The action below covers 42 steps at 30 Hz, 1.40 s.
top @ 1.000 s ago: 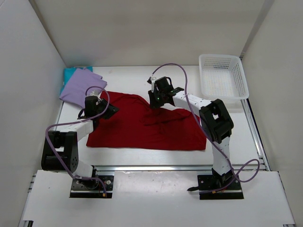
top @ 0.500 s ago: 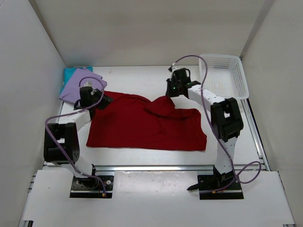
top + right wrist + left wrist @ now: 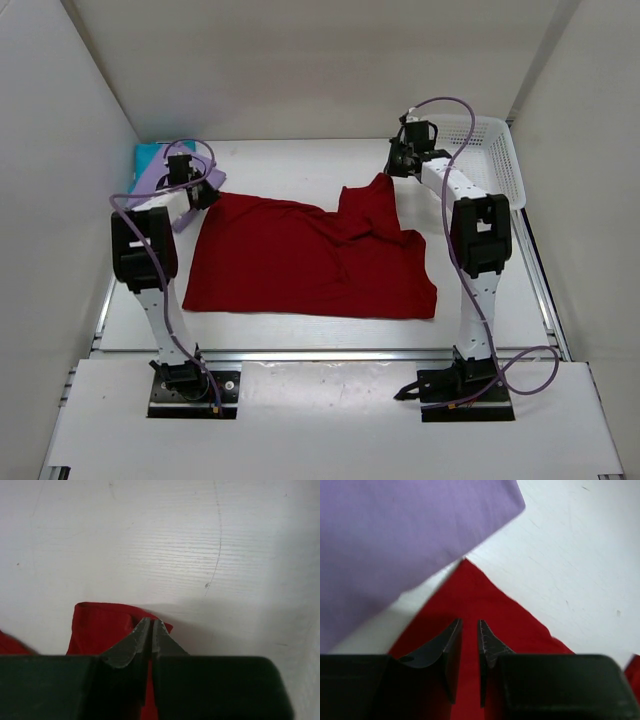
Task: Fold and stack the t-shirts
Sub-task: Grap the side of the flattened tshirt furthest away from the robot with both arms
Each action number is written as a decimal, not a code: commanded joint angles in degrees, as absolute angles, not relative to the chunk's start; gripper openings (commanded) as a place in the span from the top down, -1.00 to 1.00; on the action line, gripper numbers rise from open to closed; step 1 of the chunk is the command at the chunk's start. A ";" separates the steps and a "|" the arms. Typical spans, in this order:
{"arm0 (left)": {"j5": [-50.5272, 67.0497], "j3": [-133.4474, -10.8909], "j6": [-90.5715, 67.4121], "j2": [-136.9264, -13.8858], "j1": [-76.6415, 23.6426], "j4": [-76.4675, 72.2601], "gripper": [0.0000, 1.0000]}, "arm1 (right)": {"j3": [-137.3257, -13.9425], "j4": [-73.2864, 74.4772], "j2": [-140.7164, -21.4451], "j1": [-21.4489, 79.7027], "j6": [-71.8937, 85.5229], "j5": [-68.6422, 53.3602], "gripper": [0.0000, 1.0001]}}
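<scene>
The red t-shirt (image 3: 300, 262) lies spread across the middle of the table. My right gripper (image 3: 392, 172) is shut on its far right corner (image 3: 100, 625) and holds that corner pulled toward the back; in the right wrist view the gripper (image 3: 151, 621) has its jaws pressed together on red cloth. My left gripper (image 3: 203, 193) is at the shirt's far left corner (image 3: 470, 587); in the left wrist view the gripper (image 3: 470, 622) shows its jaws a narrow gap apart with red cloth between them. The lavender t-shirt (image 3: 395, 535) lies folded at the back left on the teal t-shirt (image 3: 148, 155).
A white lattice basket (image 3: 468, 119) stands at the back right, just right of my right gripper. White walls close in the table on the left, back and right. Bare white tabletop (image 3: 290, 165) lies behind the red shirt.
Both arms have reached toward the back of the table. The right gripper has drawn the red shirt's corner back and to the right. The left gripper has moved back to the shirt's far left corner.
</scene>
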State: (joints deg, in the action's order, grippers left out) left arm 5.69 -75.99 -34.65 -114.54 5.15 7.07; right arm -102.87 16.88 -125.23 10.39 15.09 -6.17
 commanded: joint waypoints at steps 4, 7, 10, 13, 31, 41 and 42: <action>0.09 -89.37 -28.74 -120.67 3.43 16.78 0.36 | -105.82 17.58 -126.21 9.23 15.47 -7.90 1.00; -1.40 -94.38 -27.43 -123.48 3.08 19.59 0.25 | -105.91 17.14 -125.95 9.49 15.03 -8.61 0.99; -2.99 -99.48 -25.85 -127.34 2.29 23.72 0.18 | -105.47 16.70 -125.86 9.40 15.64 -9.75 1.00; -4.83 -103.09 -24.35 -129.28 1.58 26.63 0.22 | -103.98 15.82 -124.81 8.79 15.82 -9.93 1.00; -7.21 -116.45 -22.68 -137.72 0.79 36.82 0.20 | -100.02 12.92 -122.35 6.60 16.79 -13.27 1.00; -7.65 -112.60 -23.55 -135.27 0.79 35.07 0.75 | -98.27 11.42 -120.50 3.96 17.84 -15.64 1.00; -7.39 -111.98 -23.82 -134.74 0.88 34.55 0.76 | -98.78 11.51 -120.59 3.96 17.84 -15.82 1.00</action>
State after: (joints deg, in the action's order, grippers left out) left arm -6.96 -114.19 -23.24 -137.86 1.02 33.80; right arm -99.15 14.33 -124.90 4.75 17.04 -14.48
